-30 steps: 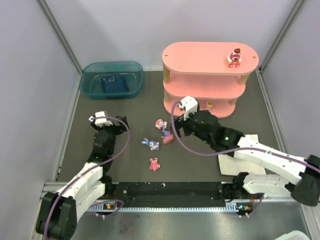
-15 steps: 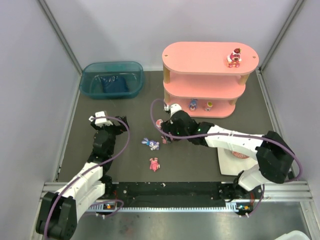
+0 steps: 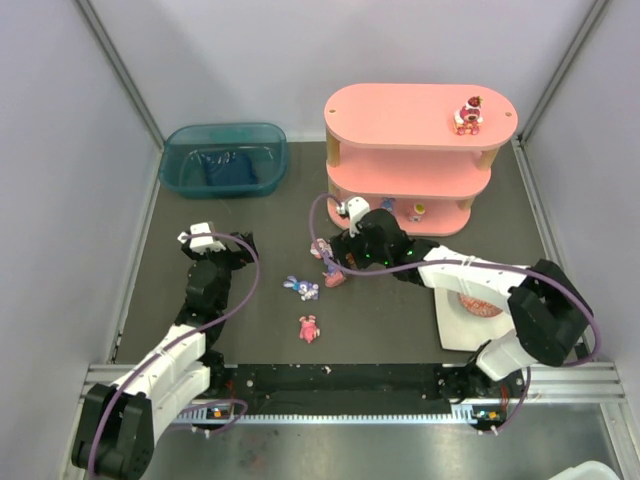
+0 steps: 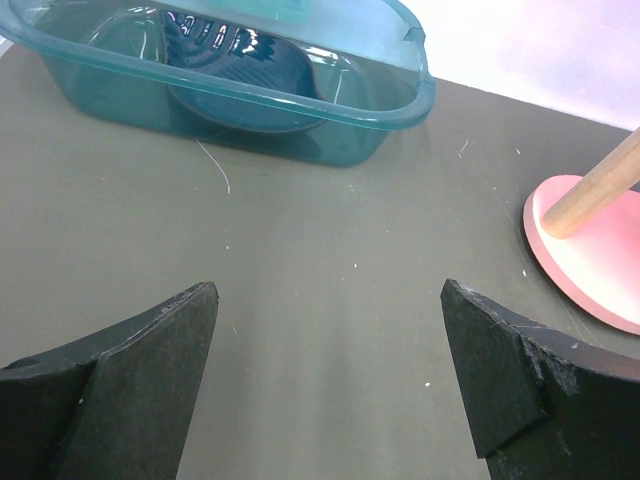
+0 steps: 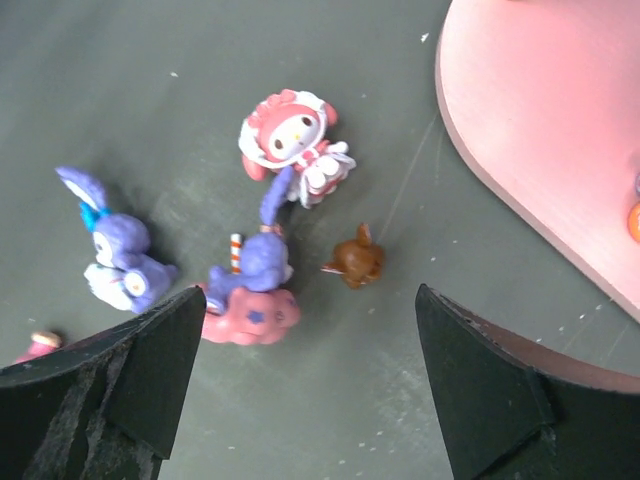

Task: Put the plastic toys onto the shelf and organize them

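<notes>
Lower than it stood a second ago, the right tool (image 5: 310, 375) now hangs over the loose toys on the surface (image 5: 150, 80). Its fingers are spread wide with nothing between them. That reads as one delivery finished and the next pick starting. Small figurines (image 3: 418, 210) sit on the bottom tier behind the tool, and a red-pink figure (image 3: 468, 115) stands on the top board.

Just ahead of the fingertips lie a purple figure on a pink base (image 5: 250, 290) and a tiny brown figurine (image 5: 355, 262). Beyond them is a pink-and-white bunny (image 5: 295, 145), and off to the side, near one finger, the purple-blue bunny (image 5: 120, 255).

The left tool (image 4: 330, 370), its fingers equally wide and empty, has not moved, with the teal bin (image 4: 250, 70) ahead of it.
</notes>
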Tool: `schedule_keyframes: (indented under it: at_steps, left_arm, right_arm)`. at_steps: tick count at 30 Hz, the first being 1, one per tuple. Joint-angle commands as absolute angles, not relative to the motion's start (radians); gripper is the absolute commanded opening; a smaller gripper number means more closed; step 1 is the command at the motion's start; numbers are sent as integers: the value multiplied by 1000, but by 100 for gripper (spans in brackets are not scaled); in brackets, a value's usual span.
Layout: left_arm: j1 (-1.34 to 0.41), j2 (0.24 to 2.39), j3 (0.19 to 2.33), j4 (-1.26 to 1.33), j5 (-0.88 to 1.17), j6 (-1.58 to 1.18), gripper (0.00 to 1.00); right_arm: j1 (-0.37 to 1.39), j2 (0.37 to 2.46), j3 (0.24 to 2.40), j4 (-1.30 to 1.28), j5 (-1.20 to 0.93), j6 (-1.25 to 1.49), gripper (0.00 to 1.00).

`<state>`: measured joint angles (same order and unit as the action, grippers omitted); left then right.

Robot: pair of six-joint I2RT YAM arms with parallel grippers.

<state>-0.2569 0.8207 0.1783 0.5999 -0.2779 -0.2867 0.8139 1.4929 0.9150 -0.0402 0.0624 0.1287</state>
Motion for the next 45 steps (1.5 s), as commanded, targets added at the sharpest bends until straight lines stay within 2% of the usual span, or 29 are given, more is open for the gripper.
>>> schedule_keyframes:
  at_steps: [1,6,13,18,45]
  left_arm:
    - [-255,815,183,641,-273,-290,99]
    - [-255,822,187,641,-268,-290,99]
    - [-255,824,189,643,-265,-291,99]
    - [-255,827,190,643,-267,-290,99]
    - [-255,839,198,643,-259,-291,99]
  right_arm:
    - [730,1436,856,87,-140,5,79]
    - [569,1425,825,149,-426,-76,73]
    - [538,1477,871,137,-521,-189,71]
    - [538,1531,891,112,-534,-227,65]
    - [561,1693,939,100,-483,-264,60]
